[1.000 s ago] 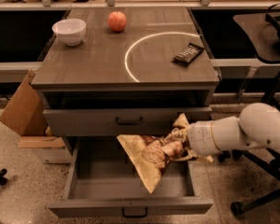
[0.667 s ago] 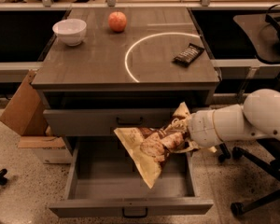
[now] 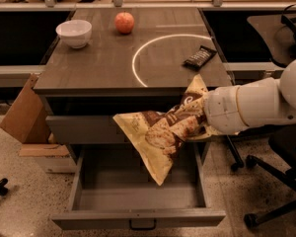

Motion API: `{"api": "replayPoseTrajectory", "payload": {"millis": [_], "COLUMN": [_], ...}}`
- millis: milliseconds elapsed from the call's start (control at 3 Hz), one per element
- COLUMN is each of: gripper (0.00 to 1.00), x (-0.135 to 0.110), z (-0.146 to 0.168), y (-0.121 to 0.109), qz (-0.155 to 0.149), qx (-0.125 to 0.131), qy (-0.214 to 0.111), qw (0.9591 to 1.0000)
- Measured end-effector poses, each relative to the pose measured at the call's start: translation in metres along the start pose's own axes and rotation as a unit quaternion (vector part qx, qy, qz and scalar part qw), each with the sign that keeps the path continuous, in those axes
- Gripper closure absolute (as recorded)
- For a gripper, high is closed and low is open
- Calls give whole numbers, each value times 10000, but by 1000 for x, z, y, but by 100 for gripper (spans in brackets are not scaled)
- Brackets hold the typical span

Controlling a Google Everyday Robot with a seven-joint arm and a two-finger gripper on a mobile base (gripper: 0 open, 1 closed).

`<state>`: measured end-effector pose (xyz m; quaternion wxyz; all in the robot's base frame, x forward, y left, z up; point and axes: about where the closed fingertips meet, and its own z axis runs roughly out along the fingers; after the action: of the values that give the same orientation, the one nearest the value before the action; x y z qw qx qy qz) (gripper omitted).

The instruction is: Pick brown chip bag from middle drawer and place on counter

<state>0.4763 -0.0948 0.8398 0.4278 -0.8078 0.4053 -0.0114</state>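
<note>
The white two-finger gripper [image 3: 201, 118] comes in from the right side on a thick white arm; it is closed on the right end of the crinkly brown chip bag [image 3: 163, 135] with pale yellow ends, and the bag covers most of the fingers. The bag is in the air, tilted, with its lower corner pointing down over the open grey middle drawer [image 3: 138, 218] (its plain tray shows nothing inside); the bag's upper corner reaches the front edge of the grey-brown wood-grain counter [image 3: 103, 63]. On the counter stand a white round bowl [image 3: 74, 32] at the back left and a red apple [image 3: 124, 22] near it; a small dark candy-bar wrapper [image 3: 199, 57] lies at the right, just beside the thin white arc line [image 3: 138, 58]. A brown cardboard box [image 3: 22, 110] leans at the left of the cabinet.
</note>
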Motion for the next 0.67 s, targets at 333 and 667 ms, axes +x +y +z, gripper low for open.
{"api": "replayPoseTrajectory", "payload": {"millis": [333,667], "gripper": [100,100], "x": [0,-4], "z": [0,3], "y": [0,-20], "qz": [-1,-139], "qx": [0,61], "qy": [0,-18], "qw": [10000,9999]}}
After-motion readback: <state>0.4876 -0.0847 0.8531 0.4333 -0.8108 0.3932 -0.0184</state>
